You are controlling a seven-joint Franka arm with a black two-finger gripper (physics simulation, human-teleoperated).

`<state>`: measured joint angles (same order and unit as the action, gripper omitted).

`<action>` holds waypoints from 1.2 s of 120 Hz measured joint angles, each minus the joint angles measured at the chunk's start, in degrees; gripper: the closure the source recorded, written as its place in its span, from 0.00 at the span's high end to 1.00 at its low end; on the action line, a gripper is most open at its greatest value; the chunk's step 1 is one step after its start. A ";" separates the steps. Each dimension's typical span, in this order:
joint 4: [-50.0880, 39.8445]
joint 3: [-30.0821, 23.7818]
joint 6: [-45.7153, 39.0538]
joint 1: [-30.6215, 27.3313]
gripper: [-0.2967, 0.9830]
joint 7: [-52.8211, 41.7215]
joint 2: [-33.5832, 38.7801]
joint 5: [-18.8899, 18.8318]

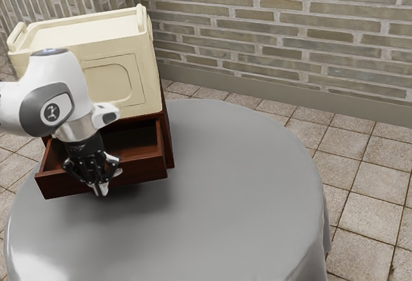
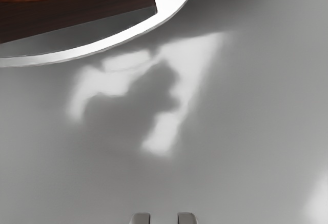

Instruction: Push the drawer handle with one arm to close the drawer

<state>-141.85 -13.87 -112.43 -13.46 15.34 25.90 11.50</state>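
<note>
My gripper [image 1: 100, 190] points down in front of the pulled-out drawer, its fingers a little apart with nothing between them. The dark red-brown drawer [image 1: 145, 168] stands out from the cabinet's lower part. A bit of the pale handle [image 1: 118, 172] peeks out beside the fingers; the rest is hidden behind them. In the wrist view, the silver handle [image 2: 102, 44] curves along the dark drawer front [image 2: 61, 19], and the gripper [image 2: 164, 218] has its two tips at the lower edge, separated by a gap. Contact with the handle cannot be made out.
A cream-coloured cabinet top [image 1: 112, 78] with raised side rails rises behind the drawer. The round grey-covered table [image 1: 238, 184] extends toward the exterior view's right, with a brick wall beyond it. Light patches and a shadow lie on the cloth below the handle.
</note>
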 joint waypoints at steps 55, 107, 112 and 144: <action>-3.07 0.04 -12.59 -2.19 0.16 13.77 -6.45 -0.01; -2.01 0.27 -18.40 -2.70 0.15 19.78 -9.20 -9.02; -1.97 0.35 -18.99 -2.70 0.15 20.17 -9.54 -9.50; 0.50 0.42 -22.08 -3.83 0.15 22.06 -12.45 -13.95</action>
<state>-141.35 -13.45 -134.51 -17.29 37.40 13.45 -2.45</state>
